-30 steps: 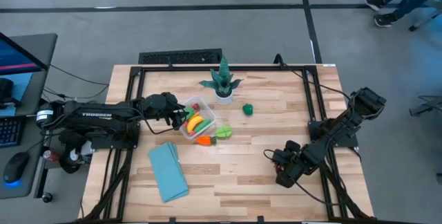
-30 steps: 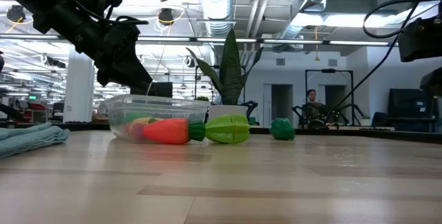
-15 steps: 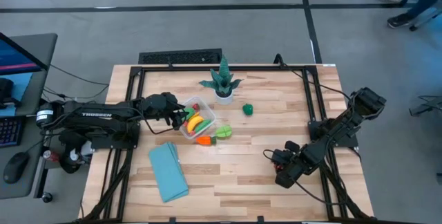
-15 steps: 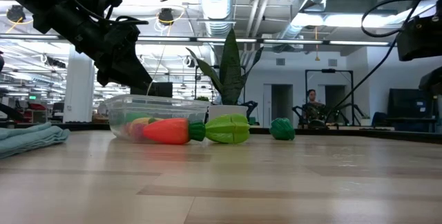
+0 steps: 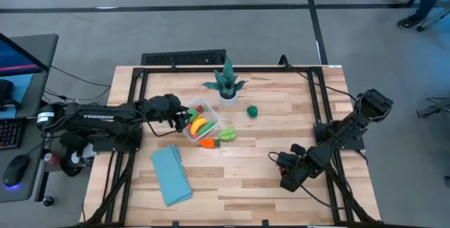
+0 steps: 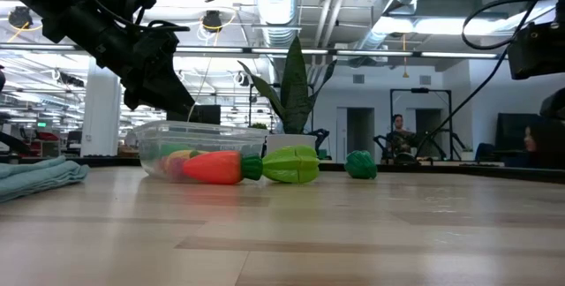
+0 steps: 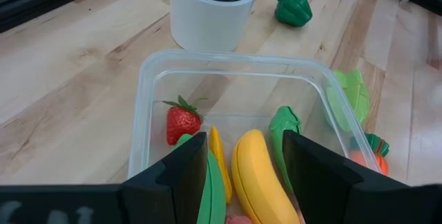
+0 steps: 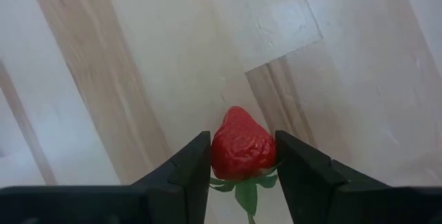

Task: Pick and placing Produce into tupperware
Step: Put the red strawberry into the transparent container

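**Desk:** How do the jaws stand?

**Photographer:** The right gripper has its two dark fingers pressed against both sides of a red toy strawberry, which sits squarely between them, tip pointing away from the wrist, green leaves towards it; bare wooden table lies behind; from above, that gripper is low over the table's right-hand near part, well apart from everything else; the left gripper has its fingers spread with nothing between them, hovering at the tupperware, over its left edge as seen from above.

**Desk:** And the rest of the produce?

**Photographer:** Inside the clear container lie a second strawberry, a yellow banana, a green leafy piece and a long green piece beside a thin yellow one; the banana shows in the gap between the left fingers; outside, an orange carrot and a light-green piece lie just beside the container's right wall; a dark-green pepper lies farther right, near the white pot of the spiky plant; a folded blue cloth lies towards the table's near left.
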### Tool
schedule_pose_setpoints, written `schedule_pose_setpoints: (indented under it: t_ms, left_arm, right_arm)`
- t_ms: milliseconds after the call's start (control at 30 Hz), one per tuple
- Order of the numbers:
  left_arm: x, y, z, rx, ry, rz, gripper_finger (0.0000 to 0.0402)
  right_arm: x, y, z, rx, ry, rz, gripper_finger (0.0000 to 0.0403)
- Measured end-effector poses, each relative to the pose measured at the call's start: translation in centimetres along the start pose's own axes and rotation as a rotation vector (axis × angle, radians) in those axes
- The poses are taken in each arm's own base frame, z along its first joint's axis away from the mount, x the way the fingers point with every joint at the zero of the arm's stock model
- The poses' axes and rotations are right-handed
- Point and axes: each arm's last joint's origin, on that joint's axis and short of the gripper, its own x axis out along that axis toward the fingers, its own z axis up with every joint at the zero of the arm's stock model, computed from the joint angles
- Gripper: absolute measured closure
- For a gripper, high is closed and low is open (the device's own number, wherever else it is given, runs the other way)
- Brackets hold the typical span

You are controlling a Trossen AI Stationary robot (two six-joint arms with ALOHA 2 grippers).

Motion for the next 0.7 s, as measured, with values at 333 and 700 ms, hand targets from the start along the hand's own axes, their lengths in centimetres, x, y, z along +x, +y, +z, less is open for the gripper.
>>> schedule_pose_setpoints:
  t_ms: [333, 700]
  left_arm:
    - [0.0, 0.0, 0.0, 0.000, 0.000, 0.001, 0.0223]
    - [0.0, 0.0, 0.0, 0.000, 0.000, 0.001, 0.0223]
  right_arm:
    - [0.0, 0.0, 0.0, 0.052, -0.005, 0.002, 0.0261]
    - [0.0, 0.5, 1.3, 0.123, -0.106, 0.063, 0.0258]
